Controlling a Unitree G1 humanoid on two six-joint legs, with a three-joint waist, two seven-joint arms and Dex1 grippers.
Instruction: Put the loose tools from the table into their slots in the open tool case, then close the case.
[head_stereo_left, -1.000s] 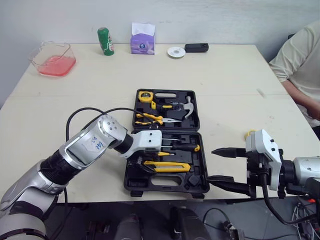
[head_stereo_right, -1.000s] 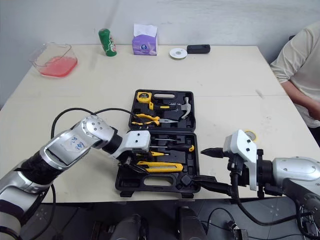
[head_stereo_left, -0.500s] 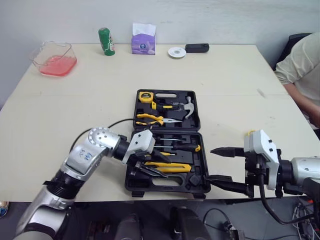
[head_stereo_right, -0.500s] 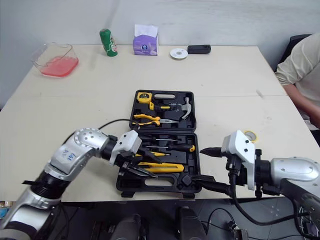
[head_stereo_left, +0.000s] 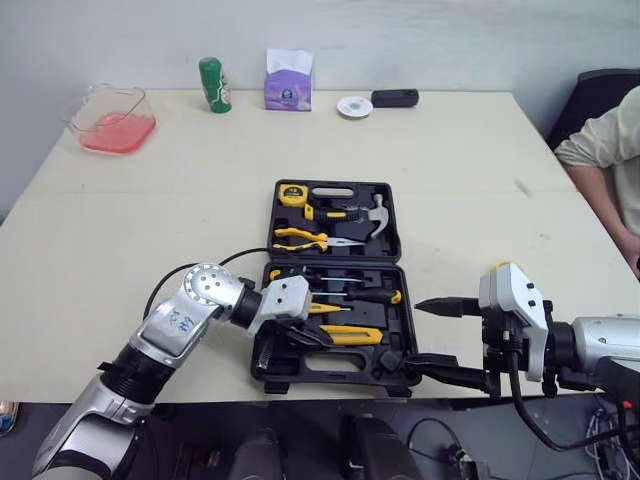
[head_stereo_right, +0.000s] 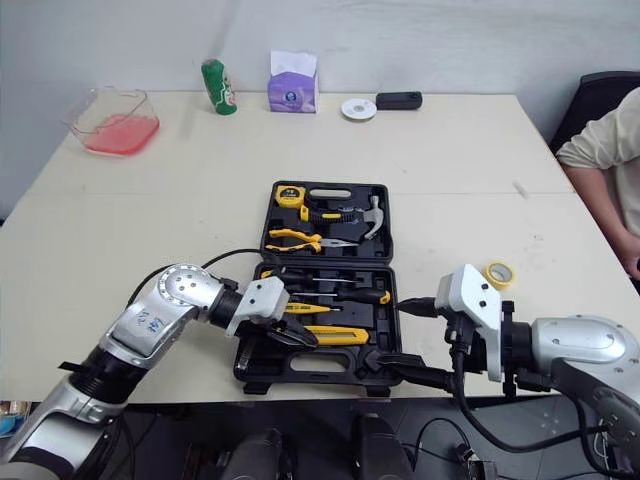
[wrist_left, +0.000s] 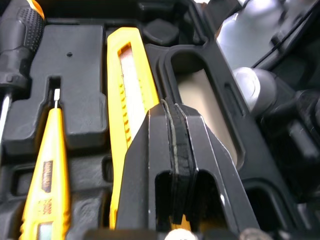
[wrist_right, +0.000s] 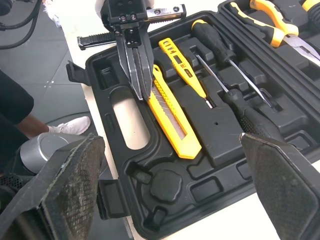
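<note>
The black tool case (head_stereo_left: 335, 283) lies open in the middle of the table. Its far half holds a tape measure (head_stereo_left: 290, 192), pliers (head_stereo_left: 300, 237) and a hammer (head_stereo_left: 375, 210). Screwdrivers (wrist_right: 225, 50), a yellow tester (wrist_right: 182, 70) and a yellow utility knife (head_stereo_left: 350, 334) sit in the near half. My left gripper (head_stereo_left: 318, 340) is shut and empty, its tips at the knife's near end (wrist_right: 150, 82). My right gripper (head_stereo_left: 417, 333) stands open at the case's near right corner. A yellow tape roll (head_stereo_right: 497, 273) lies loose on the table behind it.
At the table's far edge stand a pink container (head_stereo_left: 110, 118), a green can (head_stereo_left: 212, 84), a purple tissue pack (head_stereo_left: 288, 80), a white disc (head_stereo_left: 353, 105) and a black device (head_stereo_left: 394, 97). A person's sleeve (head_stereo_left: 605, 150) shows at the right edge.
My left gripper has closed from wide open and its arm has sunk lower over the near half of the case. The right gripper has edged towards the case. The person has drawn back.
</note>
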